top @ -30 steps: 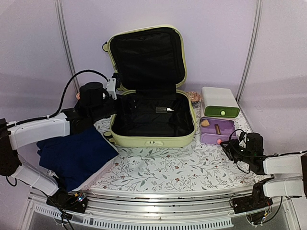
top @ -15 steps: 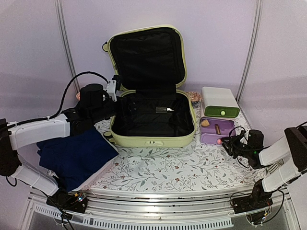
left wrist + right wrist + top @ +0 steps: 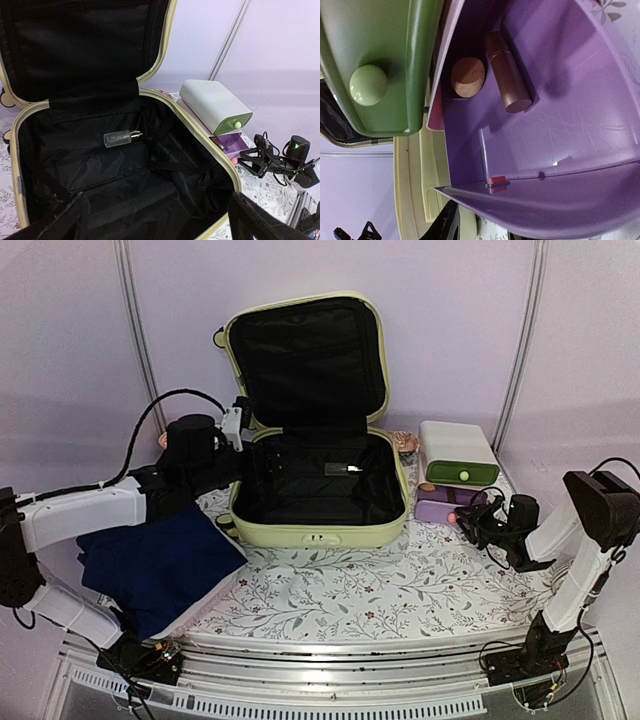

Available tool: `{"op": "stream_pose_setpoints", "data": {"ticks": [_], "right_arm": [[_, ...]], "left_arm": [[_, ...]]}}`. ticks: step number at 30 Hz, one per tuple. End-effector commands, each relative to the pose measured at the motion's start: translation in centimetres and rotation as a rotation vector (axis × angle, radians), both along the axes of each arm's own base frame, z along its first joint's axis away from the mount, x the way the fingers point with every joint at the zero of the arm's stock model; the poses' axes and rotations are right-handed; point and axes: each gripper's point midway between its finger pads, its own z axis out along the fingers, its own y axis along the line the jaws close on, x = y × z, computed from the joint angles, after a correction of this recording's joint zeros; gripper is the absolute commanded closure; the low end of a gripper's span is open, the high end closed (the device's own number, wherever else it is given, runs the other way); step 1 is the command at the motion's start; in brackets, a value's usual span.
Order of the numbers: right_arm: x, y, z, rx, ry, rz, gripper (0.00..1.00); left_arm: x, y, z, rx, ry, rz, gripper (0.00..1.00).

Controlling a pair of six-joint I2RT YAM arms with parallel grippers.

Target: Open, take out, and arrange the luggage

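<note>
The luggage (image 3: pixel 315 532) lies open in the middle of the table, lid upright and black lining showing. A small frosted bottle (image 3: pixel 120 139) rests inside near the hinge. My left gripper (image 3: pixel 242 445) hangs open over the luggage's left rim (image 3: pixel 165 97), and its dark fingers (image 3: pixel 262 220) frame the bottom of the left wrist view with nothing between them. My right gripper (image 3: pixel 466 524) is at the front of the purple drawer (image 3: pixel 440 508), fingertips by its pink knob (image 3: pixel 233 161). One finger (image 3: pixel 445 225) shows below the drawer's front wall; the grip itself is hidden.
The white box (image 3: pixel 455 445) with a green drawer (image 3: pixel 395 60) stands right of the luggage. The purple drawer (image 3: pixel 560 115) holds a brown tube (image 3: pixel 507 75) and a round beige piece (image 3: pixel 467 76). A dark blue cloth (image 3: pixel 150 565) lies at the front left.
My right gripper has moved toward the white box, elbow rising, and the purple drawer has slid partway in. The left arm has not moved.
</note>
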Motion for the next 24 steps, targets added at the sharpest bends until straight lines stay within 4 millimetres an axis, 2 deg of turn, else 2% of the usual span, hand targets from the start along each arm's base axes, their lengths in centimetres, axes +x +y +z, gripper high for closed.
{"op": "stream_pose_setpoints", "data": {"ticks": [1,4,9,20,24], "right_arm": [[2.0,-1.2,-0.2,0.009,-0.029,-0.046,0.65],[2.9,-2.5,-0.3,0.03,-0.042,-0.09,0.68],[4.7,-3.8,-0.3,0.03,-0.063,-0.125,0.84],[7.2,-4.6,-0.8,0.036,-0.065,-0.158,0.82],[7.8,-4.5,-0.1,0.035,-0.084,-0.145,0.82]], "left_arm": [[1.0,0.1,-0.1,0.019,-0.004,0.002,0.02],[1.4,-0.1,-0.6,0.032,0.011,-0.001,0.02],[1.8,-0.2,-0.7,0.043,0.015,-0.002,0.02],[2.3,-0.5,-1.1,0.036,0.031,-0.008,0.02],[2.3,-0.4,-1.0,0.036,0.029,-0.008,0.02]]}}
